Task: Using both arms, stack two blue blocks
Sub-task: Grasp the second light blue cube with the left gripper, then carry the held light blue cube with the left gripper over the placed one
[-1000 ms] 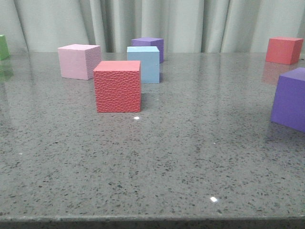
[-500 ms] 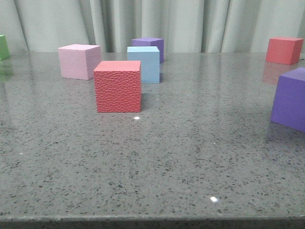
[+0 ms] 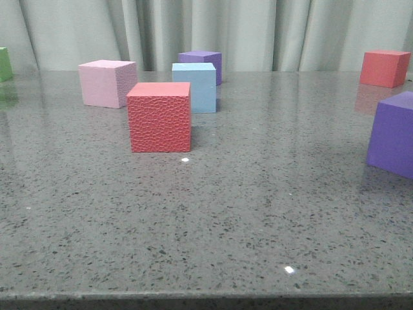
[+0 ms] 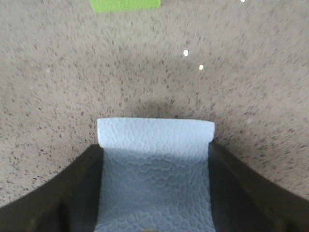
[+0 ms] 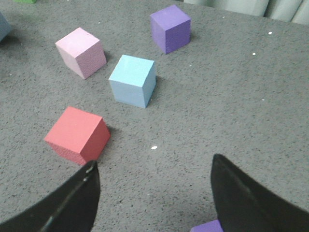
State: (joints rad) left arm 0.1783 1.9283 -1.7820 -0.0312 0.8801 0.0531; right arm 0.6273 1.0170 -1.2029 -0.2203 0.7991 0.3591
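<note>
Between the dark fingers of the left gripper (image 4: 154, 193) sits a pale blue block (image 4: 155, 169) with a pebbled face, both side faces flush against the pads, so the jaws are closed on it. Around it is bare grey table (image 4: 251, 72), with a soft shadow just ahead of its front edge; a green block (image 4: 125, 5) lies off at about 12 o'clock. Whether the block is lifted or resting cannot be told from this view.

The right gripper (image 5: 154, 193) stands wide and empty, held high and tilted down over the table. From it the second blue block (image 5: 132, 80) lies at about 11 o'clock, well apart; the same block shows in the front view (image 3: 195, 86), behind the red textured cube (image 3: 159, 116). Pink cube (image 5: 81, 52) and purple cube (image 5: 170, 28) flank it with gaps on all sides.

Both blue blocks look rigid, light and matte, so unlikely to slip or crush. The flat opposite side faces are the sensible hold, mid-height, pads square to them. The red cube close by limits the approach from that side, so a straight descent from above seems safest.
</note>
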